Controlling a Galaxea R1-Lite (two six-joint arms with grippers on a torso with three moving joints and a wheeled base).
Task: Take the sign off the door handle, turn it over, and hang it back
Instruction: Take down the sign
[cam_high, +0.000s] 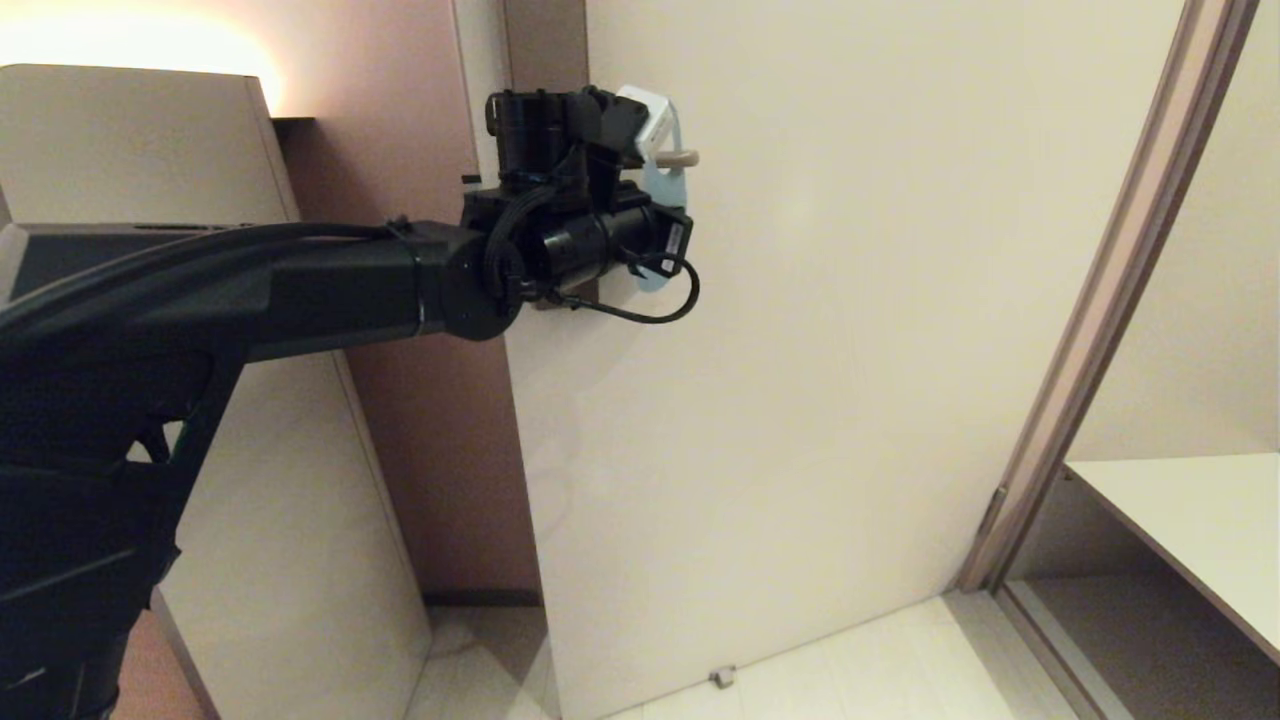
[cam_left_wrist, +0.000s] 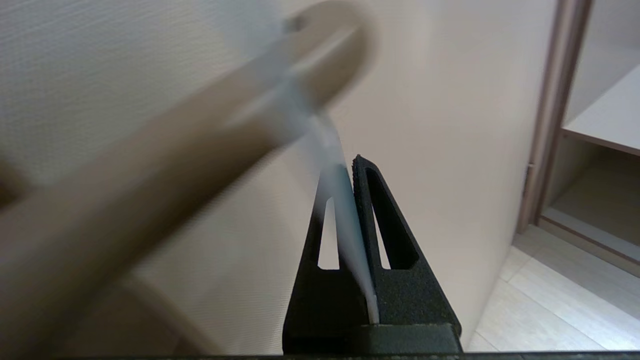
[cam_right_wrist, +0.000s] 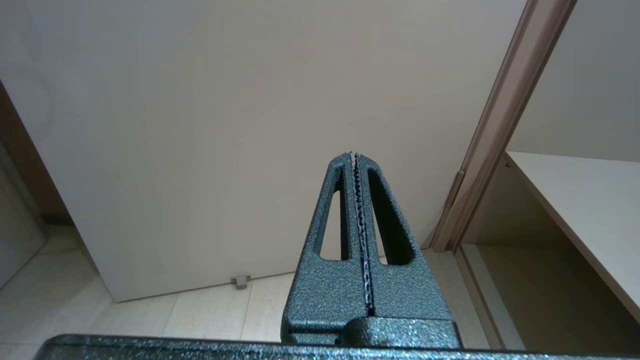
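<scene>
Up at the door handle (cam_high: 678, 158), the left gripper (cam_left_wrist: 345, 172) is clamped on the sign (cam_left_wrist: 345, 210), which apparently hangs looped over the lever. Right gripper (cam_right_wrist: 354, 156): fingers pressed together, holding nothing, away from the door (cam_high: 850, 350).

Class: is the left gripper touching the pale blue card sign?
Touching. In the left wrist view the left gripper is shut on the thin pale blue card sign, its edge pinched between the black fingers.
</scene>
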